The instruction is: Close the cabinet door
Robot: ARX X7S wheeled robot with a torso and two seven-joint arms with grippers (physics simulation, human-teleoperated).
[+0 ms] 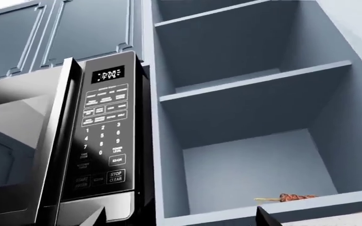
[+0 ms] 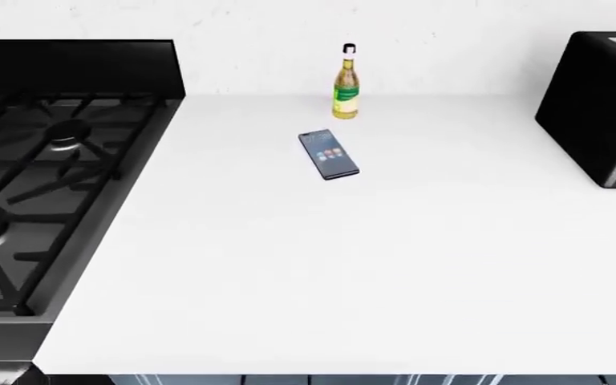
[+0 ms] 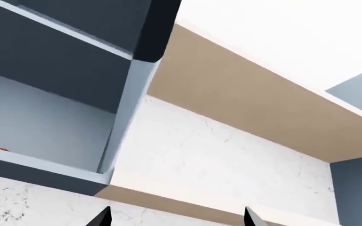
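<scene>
2 wrist views show the blue-grey wall cabinet (image 1: 256, 117) beside the black microwave (image 1: 99, 141) with its shelves exposed, so nothing is judged done; the door itself cannot be made out. The right claw (image 3: 177, 217) is seen spread apart and empty. The left claw's state cannot be told. The white counter (image 2: 372, 265) lies below.

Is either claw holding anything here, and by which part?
The right claw holds nothing: its tips stand apart with only wall showing between them. The left claw barely shows, so its hold cannot be told.
</scene>
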